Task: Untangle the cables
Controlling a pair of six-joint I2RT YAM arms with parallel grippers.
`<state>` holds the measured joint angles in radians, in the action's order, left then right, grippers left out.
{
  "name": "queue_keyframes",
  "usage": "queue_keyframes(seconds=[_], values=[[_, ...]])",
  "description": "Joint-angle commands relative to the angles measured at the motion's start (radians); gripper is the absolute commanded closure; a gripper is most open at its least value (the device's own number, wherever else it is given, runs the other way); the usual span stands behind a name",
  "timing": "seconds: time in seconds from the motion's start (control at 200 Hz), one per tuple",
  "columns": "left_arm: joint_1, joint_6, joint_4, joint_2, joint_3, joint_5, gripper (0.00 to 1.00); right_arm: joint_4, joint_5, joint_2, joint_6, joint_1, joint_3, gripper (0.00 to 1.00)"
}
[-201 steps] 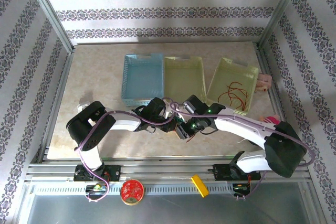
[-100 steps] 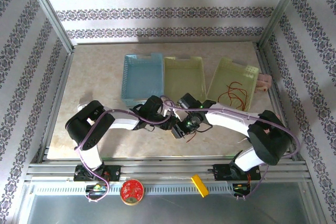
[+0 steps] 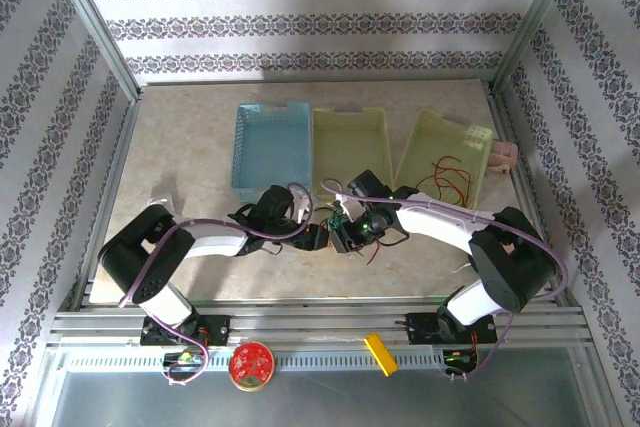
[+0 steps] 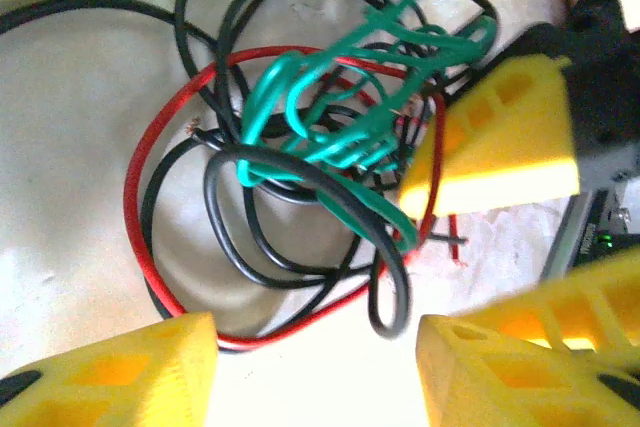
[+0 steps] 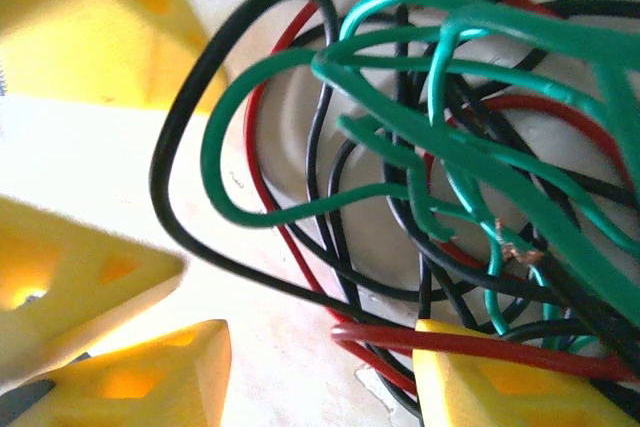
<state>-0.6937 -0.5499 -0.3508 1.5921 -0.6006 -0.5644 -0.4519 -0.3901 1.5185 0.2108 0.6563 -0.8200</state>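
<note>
Toward the front middle of the desk (image 3: pixel 185 147), found the cables (image 4: pixel 330 137) as one loose clump of red, green and black loops, lying flat between the left hand (image 4: pixel 318 335) and the right hand (image 5: pixel 323 347), just in front of the yellow-green tray (image 3: pixel 350 147).

Against a second earlier, saw that clump and the meeting point of both hands in about the same place. Noted the left arm's shoulder link sunk lower and further left, and the right arm's elbow drawn in leftward, away from the right wall. Saw no change to the red strands (image 3: pixel 447 182) in the tilted tray (image 3: pixel 440 139), nor to the blue basket (image 3: pixel 270 147).

From the left wrist, made out what the top view hid: left fingers (image 4: pixel 110 372) standing wide apart, gripping nothing, with a black loop and a red loop reaching just to the gap. Also saw one yellow finger of the right hand pushed against the edge of the green tangle.

From the right wrist, saw its own fingers (image 5: pixel 490 402) likewise parted, closed on nothing, with one red strand draped over the right-side finger and pale desk in the gap. From above alone, could not tell either opening.
</note>
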Motion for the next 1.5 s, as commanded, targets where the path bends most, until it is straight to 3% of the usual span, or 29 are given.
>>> queue_keyframes(seconds=[0.0, 0.2, 0.495, 0.685, 0.77, 1.099, 1.289, 1.494], values=[[0.000, -0.008, -0.058, -0.071, 0.027, 0.044, 0.42, 0.024, 0.026, -0.012, 0.007, 0.009, -0.001, 0.50], [0.000, 0.011, -0.045, -0.096, 0.007, 0.110, 0.42, 0.036, 0.053, 0.033, 0.014, 0.017, -0.029, 0.58], [0.000, 0.042, -0.037, -0.008, -0.066, 0.094, 0.43, 0.067, 0.056, 0.113, 0.030, 0.023, -0.066, 0.62], [0.000, 0.041, -0.049, 0.041, -0.088, 0.095, 0.45, 0.090, 0.059, 0.087, 0.033, 0.024, -0.044, 0.87], [0.000, 0.033, -0.062, 0.063, -0.098, 0.091, 0.47, 0.104, 0.048, 0.036, 0.023, 0.025, -0.016, 0.92], [0.000, 0.030, -0.045, 0.131, -0.148, 0.090, 0.78, 0.036, -0.021, -0.289, 0.003, 0.015, 0.059, 1.00], [-0.006, 0.030, -0.016, 0.150, -0.152, 0.119, 0.94, 0.036, -0.104, -0.468, 0.071, -0.055, 0.037, 1.00], [-0.024, 0.054, 0.054, 0.145, -0.141, 0.202, 1.00, 0.087, -0.189, -0.586, 0.134, -0.140, -0.041, 1.00]])
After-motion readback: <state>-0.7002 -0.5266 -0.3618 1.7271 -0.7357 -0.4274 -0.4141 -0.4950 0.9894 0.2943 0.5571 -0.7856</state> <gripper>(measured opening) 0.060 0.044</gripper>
